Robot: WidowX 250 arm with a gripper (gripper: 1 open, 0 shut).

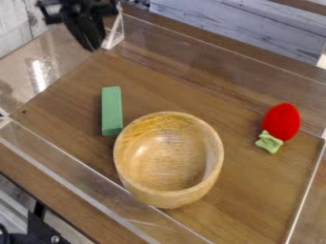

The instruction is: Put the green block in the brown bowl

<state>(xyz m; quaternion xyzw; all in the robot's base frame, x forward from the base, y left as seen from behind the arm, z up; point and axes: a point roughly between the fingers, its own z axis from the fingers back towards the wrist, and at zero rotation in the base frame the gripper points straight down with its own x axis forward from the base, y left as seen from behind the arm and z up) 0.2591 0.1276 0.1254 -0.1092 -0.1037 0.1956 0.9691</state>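
You see wooden tabletop (242,91), dark plank grain, clear low wall around edges. Green block (112,110) lies flat on it, just left of brown bowl (169,158). Bowl sits upright near front. Red strawberry toy (279,125) rests at right, well apart from bowl.

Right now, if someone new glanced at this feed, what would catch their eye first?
Probably the big brown bowl at the front centre of the wooden tray, empty inside. Next the bright red strawberry near the right edge, then the green block lying flat on the wood just left of the bowl. The gripper is a dark blur up in the top left corner, well away from the block.
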